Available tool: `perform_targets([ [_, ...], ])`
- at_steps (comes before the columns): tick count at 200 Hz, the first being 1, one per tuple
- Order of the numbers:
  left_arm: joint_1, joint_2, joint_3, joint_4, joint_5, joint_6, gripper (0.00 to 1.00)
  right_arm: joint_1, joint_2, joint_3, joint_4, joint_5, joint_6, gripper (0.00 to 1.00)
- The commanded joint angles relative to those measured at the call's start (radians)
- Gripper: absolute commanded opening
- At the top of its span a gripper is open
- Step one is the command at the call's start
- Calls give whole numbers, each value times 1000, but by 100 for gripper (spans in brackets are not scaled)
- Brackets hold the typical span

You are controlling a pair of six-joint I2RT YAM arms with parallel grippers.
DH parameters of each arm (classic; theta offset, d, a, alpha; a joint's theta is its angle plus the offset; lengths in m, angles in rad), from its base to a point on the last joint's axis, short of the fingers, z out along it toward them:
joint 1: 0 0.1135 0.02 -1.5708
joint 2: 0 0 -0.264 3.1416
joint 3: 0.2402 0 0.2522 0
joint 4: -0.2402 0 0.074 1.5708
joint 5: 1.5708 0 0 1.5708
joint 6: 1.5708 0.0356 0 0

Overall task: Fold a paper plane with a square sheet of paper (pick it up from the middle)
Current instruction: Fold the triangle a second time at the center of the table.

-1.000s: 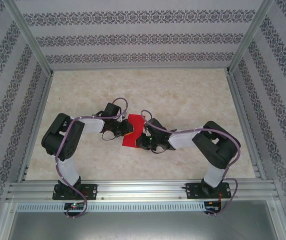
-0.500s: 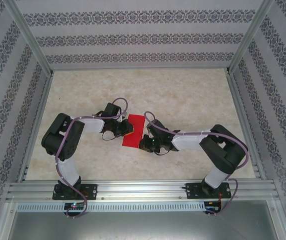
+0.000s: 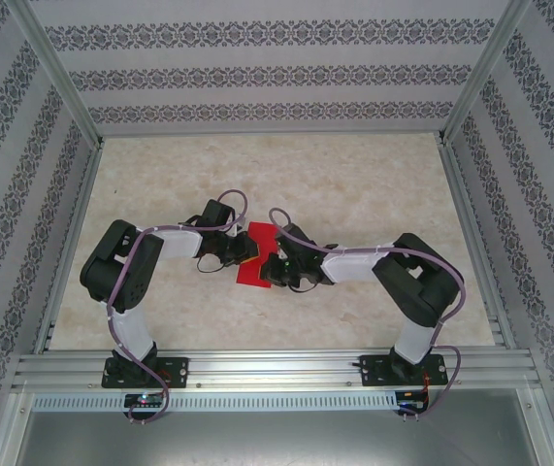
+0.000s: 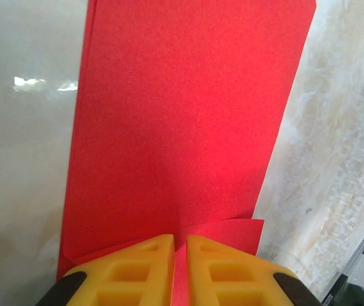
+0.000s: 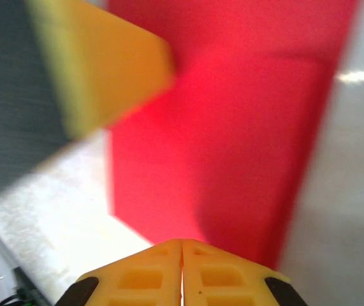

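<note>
Pale marbled tabletop point(image 3: 354, 184), floral-striped walls point(image 3: 257, 73), aluminium rail point(image 3: 277, 369) along the near edge, perhaps slotted.

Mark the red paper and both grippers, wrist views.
red paper point(image 4: 182, 115), left wrist view, middle of the sheet's face.
left gripper point(image 4: 180, 242), left wrist view, between its yellow fingertips.
right gripper point(image 5: 182, 245), right wrist view, between its closed yellow fingertips.
</note>
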Motion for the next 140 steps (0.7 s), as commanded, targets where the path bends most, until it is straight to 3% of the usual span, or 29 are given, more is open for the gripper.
perform_targets([
  [1, -7, -7, -23, -101, -30, 35, 16, 16, 25, -51, 24, 9, 11, 8],
  [76, -12, -137, 33, -168, 61, 50, 22, 30, 43, -108, 105, 29, 67, 4],
  [105, -44, -145, 3, -148, 92, 15, 16, 33, 48, -94, 106, 34, 72, 3],
  [140, -67, -121, -46, -83, 52, -34, 14, 34, 49, -93, 113, 34, 73, 3],
])
